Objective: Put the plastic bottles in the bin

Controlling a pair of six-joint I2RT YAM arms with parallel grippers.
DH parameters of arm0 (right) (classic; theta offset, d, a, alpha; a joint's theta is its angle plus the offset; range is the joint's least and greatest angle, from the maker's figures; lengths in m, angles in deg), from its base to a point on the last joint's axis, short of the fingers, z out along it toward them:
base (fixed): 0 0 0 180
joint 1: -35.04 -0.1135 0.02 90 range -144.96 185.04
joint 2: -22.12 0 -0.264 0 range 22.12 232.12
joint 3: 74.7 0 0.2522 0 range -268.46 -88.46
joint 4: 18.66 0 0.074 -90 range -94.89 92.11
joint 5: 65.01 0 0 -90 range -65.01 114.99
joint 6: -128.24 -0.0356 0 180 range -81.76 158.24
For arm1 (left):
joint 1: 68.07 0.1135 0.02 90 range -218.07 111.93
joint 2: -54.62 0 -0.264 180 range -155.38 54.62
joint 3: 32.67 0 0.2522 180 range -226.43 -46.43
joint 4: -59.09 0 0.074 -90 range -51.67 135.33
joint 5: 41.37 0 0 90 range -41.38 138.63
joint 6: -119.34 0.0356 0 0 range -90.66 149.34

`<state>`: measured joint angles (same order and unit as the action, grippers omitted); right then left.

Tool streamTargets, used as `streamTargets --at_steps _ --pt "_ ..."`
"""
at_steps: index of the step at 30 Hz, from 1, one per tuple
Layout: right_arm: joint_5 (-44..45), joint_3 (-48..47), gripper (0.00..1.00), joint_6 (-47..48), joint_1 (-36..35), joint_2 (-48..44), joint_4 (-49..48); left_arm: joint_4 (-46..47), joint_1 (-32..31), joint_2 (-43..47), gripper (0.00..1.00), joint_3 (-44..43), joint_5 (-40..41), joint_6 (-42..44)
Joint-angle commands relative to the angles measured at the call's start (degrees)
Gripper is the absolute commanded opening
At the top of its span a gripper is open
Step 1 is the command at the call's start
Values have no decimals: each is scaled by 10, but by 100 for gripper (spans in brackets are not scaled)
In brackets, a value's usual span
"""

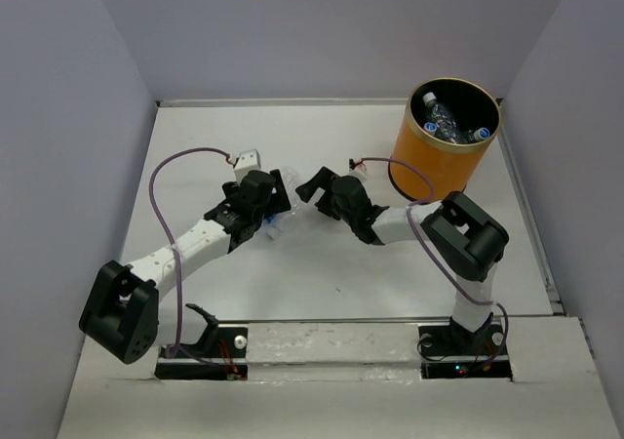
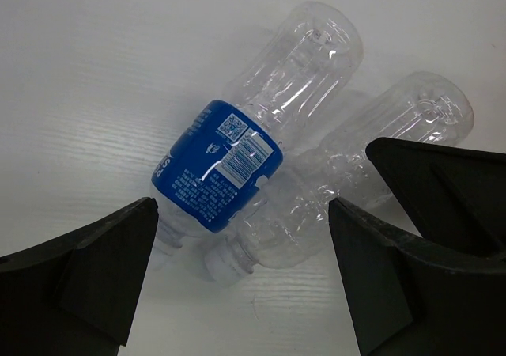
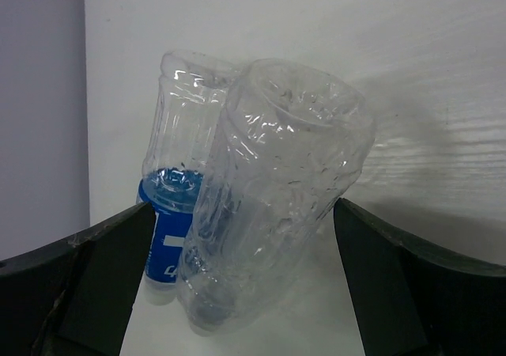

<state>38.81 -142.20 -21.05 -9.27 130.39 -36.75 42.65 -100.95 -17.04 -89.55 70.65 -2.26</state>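
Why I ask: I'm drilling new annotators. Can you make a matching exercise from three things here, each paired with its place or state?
Things:
1. blue-labelled clear plastic bottle
2. tall orange cylindrical bin
3. left pincer

Places or states:
A. open, over the two lying bottles
B. far right, with capped bottles inside
C. lying on the white table, against an unlabelled clear crinkled bottle

Pairs: 1-C, 2-B, 3-A
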Motion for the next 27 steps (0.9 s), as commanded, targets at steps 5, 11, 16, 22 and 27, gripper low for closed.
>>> streamTargets --at_steps 5,11,16,22,27 --pt "9 -53 75 -21 29 46 2 69 26 -64 99 -36 12 27" --pt "6 -24 44 7 47 20 -6 86 42 -102 99 -55 -8 43" --pt "0 38 30 84 47 -55 -17 94 56 -134 99 -76 -70 63" --pt "8 76 29 209 47 -228 35 101 57 -161 99 -75 -116 67" --pt "54 19 28 381 69 -383 120 95 57 -184 99 -86 -109 73"
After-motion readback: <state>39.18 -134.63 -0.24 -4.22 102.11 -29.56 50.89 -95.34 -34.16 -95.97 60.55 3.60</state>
